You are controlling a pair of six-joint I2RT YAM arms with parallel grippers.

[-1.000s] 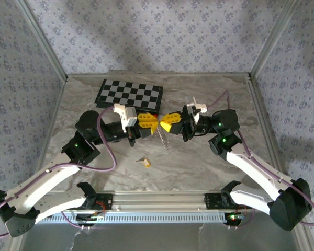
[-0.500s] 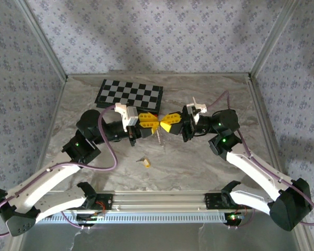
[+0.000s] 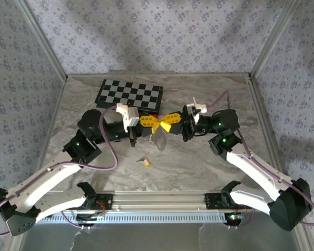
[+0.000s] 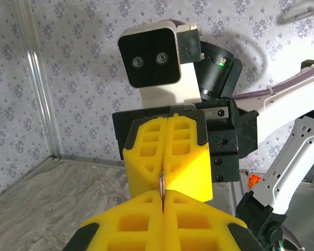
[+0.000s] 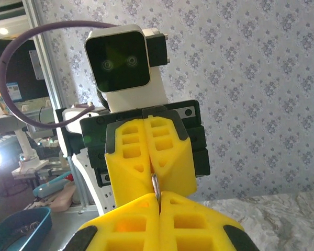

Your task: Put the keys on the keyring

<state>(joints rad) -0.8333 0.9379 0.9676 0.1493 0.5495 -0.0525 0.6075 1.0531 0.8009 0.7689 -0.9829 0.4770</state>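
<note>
Above the table's middle my left gripper (image 3: 154, 123) and right gripper (image 3: 163, 125) meet tip to tip, both shut on the keyring (image 3: 160, 141). Its pale loop and whitish tangle hang just below the yellow fingertips. In the left wrist view my left gripper (image 4: 162, 198) pinches the thin ring edge (image 4: 161, 184), with the right gripper's yellow fingers (image 4: 183, 157) facing it. The right wrist view mirrors this: the right gripper (image 5: 158, 198) clamps the ring edge (image 5: 155, 185) opposite the left fingers (image 5: 128, 157). One tiny key (image 3: 145, 162) with a yellow-orange head lies on the table nearer the arm bases.
A black-and-white chessboard (image 3: 130, 94) lies at the back left of the marble table (image 3: 209, 162). A bit of red (image 3: 154, 106) shows just behind the grippers. Metal frame posts and patterned walls close in the table's sides and back.
My left gripper has closed onto the keyring beside the right one. The hanging part has swung from a thin straight strand into a wider pale loop.
</note>
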